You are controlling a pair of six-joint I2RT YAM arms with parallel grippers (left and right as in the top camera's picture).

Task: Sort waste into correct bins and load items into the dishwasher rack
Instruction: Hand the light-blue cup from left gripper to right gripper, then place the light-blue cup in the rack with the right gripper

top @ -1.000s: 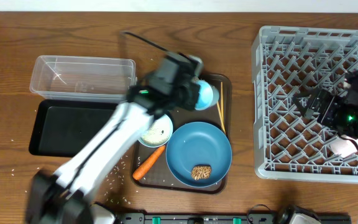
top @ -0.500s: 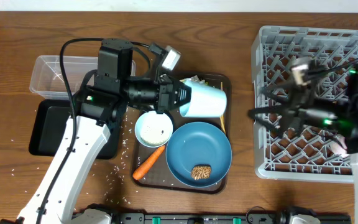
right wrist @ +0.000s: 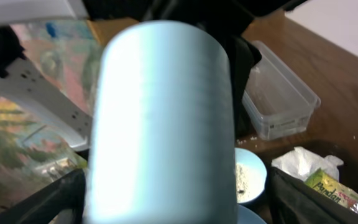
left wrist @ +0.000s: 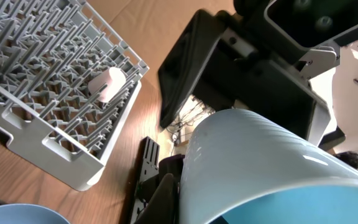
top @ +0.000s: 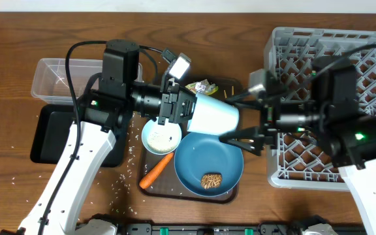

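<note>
pale-blue plastic cup (top: 213, 112) hangs mid-frame above the brown rounded serving tray (top: 175, 193), pinched by the left gripper (top: 187, 108); the right gripper (top: 235, 119), jaws agape, straddles it. letting go before those close would likely drop it.

words seen: one | where: on the small yellow-green wrapper (right wrist: 333, 190), bottom right corner of the right wrist view | reads: looks like "Pandan", dark letters on the green part | rest of its print: too small and blurry to read | overhead view: the wrapper's print is too tiny to read
</note>
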